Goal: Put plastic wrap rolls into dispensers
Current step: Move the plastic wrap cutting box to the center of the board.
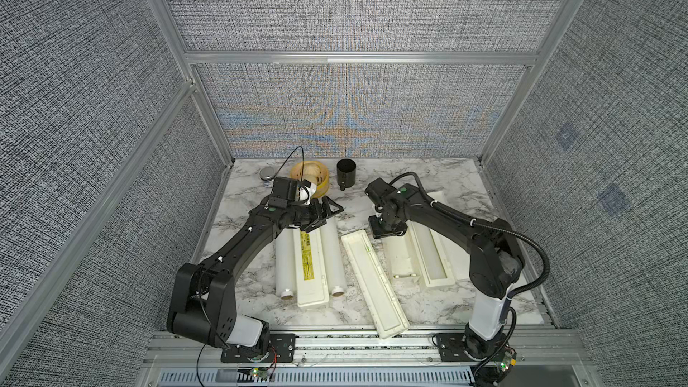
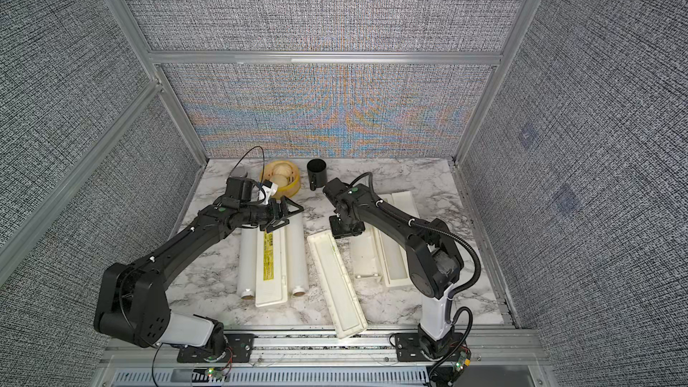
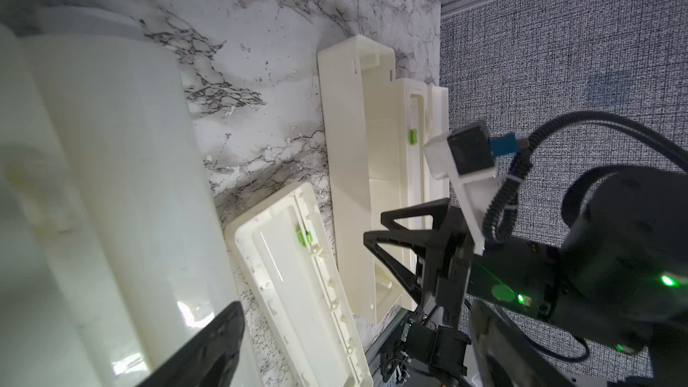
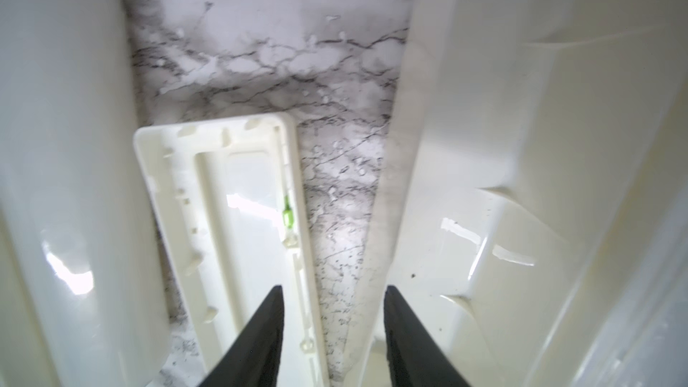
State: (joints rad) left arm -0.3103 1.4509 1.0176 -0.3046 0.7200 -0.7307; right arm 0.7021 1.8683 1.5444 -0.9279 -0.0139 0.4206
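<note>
Two plastic wrap rolls (image 1: 286, 266) (image 1: 331, 255) lie on the marble, flanking a closed dispenser (image 1: 309, 266) with a yellow label. A shallow cream dispenser part (image 1: 374, 284) with a green slider (image 4: 286, 214) lies slantwise in the middle. To the right an open dispenser (image 1: 443, 273) has an empty trough. My left gripper (image 1: 324, 214) hangs open over the far end of the right-hand loose roll (image 3: 111, 180). My right gripper (image 4: 333, 329) points down, open and empty, between the slanted part (image 4: 231, 217) and the open dispenser.
A round yellow steamer basket (image 1: 311, 176), a black cup (image 1: 346, 173) and a small tin (image 1: 267, 173) stand at the back. Another cream dispenser (image 1: 441, 199) lies behind the right arm. Grey fabric walls enclose three sides and a metal rail (image 1: 335, 344) runs along the front.
</note>
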